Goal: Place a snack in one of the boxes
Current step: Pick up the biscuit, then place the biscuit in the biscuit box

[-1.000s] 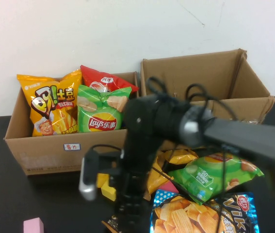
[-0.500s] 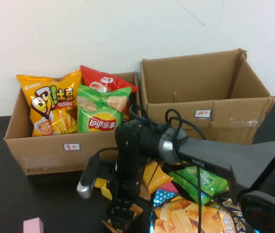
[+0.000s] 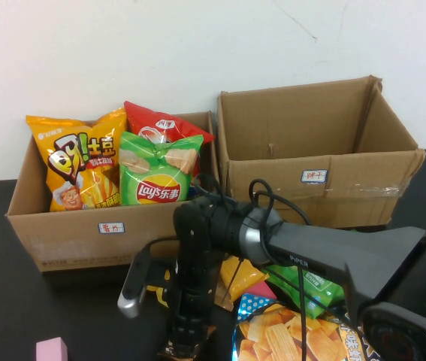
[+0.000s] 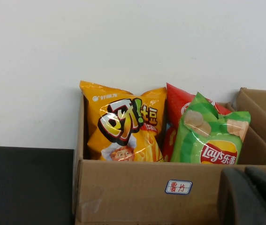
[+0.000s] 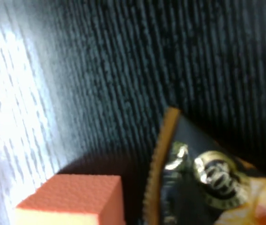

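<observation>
Two cardboard boxes [image 3: 321,154] stand at the back, the left one already holding bags, while the right gripper [image 3: 185,340], its fingers hidden so I cannot tell their spread, reaches down over a dark snack bag [image 5: 203,178] on the table's near edge; the left gripper [image 4: 252,197] idles beside the left box, so the pick comes next, needing a firm pinch.

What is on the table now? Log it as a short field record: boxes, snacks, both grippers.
left box: holds orange bag, red bag, green Lay's bag
right box: no snack visible inside
loose snacks: piled on the table before the right box
right gripper: low at the near table edge, over a dark packet
left gripper: parked facing the left box
pink block: near edge
</observation>
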Controlling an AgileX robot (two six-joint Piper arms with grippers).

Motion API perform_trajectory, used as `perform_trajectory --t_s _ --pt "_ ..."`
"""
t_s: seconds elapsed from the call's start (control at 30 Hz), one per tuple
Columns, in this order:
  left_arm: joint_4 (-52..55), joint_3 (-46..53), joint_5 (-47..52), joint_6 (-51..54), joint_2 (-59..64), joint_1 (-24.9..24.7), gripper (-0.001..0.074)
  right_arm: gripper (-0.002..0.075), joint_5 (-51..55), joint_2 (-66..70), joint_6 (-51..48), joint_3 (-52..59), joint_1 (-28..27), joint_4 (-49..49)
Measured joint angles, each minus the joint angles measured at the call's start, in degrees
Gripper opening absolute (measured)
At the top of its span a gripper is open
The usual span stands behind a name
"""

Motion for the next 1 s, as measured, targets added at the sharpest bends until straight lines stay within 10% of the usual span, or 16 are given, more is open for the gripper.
perform_trajectory --t_s 0.13,0.7,1.0 --pt "0.00 0.00 0.00 0.60 0.00 0.00 -0.0001 0.0255 0.78 0.12 0.23 0.00 0.00 0.00" --pt "0.00 0.00 0.00 0.88 0.00 -0.02 -0.0001 0.0253 5.56 -20.53 1.29 0.59 -1.04 5.47" --pt "0.00 0.00 0.00 0.88 0.00 -0.02 -0.0001 0.0253 -4.61 -30.26 0.54 0.59 -15.43 4.89"
